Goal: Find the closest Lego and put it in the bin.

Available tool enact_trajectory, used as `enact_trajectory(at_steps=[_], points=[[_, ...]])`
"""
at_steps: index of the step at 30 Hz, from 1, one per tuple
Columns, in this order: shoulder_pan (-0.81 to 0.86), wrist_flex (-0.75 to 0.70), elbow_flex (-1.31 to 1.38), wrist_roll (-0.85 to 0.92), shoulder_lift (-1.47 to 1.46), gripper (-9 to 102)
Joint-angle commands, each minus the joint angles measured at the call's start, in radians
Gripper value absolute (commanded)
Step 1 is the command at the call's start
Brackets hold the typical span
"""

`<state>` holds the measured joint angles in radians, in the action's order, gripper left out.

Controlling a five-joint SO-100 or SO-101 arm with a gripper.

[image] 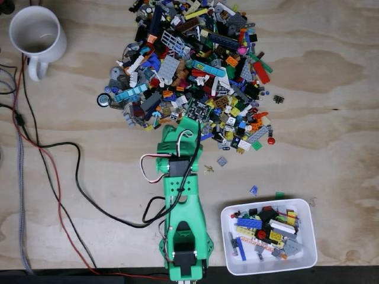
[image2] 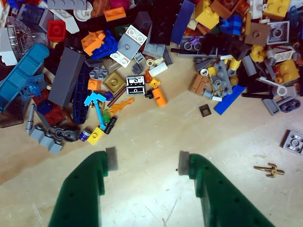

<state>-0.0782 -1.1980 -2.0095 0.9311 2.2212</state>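
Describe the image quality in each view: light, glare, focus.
Fixed view: even, soft light on the wooden table, sharp enough, slightly coarse on the Lego pile and bin. Wrist view: bright washed-out glare on the bare wood between the open gripper fingers; a bluish cast; the pile edges soften toward the corners.
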Motion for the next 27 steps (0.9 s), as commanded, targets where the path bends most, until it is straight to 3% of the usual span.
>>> enact_trajectory(at_steps=[1,14,18,27], points=[[0.009,-0.081,0.061,-0.034,0.043,19],[-0.005,-0.089,0.063,-0.040,0.044,18],[-0.011,-0.107,0.040,-0.123,0.000,18],[0.229,0.066,-0.222,-0.072,-0.029,18]])
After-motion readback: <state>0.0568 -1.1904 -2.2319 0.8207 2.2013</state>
